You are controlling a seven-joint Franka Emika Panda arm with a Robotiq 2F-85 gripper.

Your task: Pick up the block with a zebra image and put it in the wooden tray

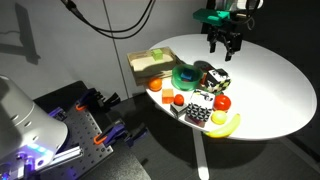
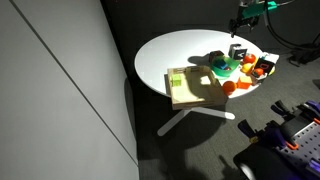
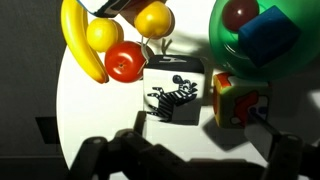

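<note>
Black-and-white striped cube, i.e. the block with a zebra image (image 3: pixel 175 92), sits on the white round table (image 1: pixel 275 90), centred just ahead of my gripper (image 3: pixel 190 152) in wrist view. Fingers spread wide, nothing held, hovering above. Orange-red cube (image 3: pixel 238 100) just beside it, glossy tomato (image 3: pixel 125 62) on the other side. Green bowl (image 3: pixel 262 40) near. Wooden tray (image 1: pixel 150 63), flat w/ low rim, lies beyond the bowl at the table edge.
</note>
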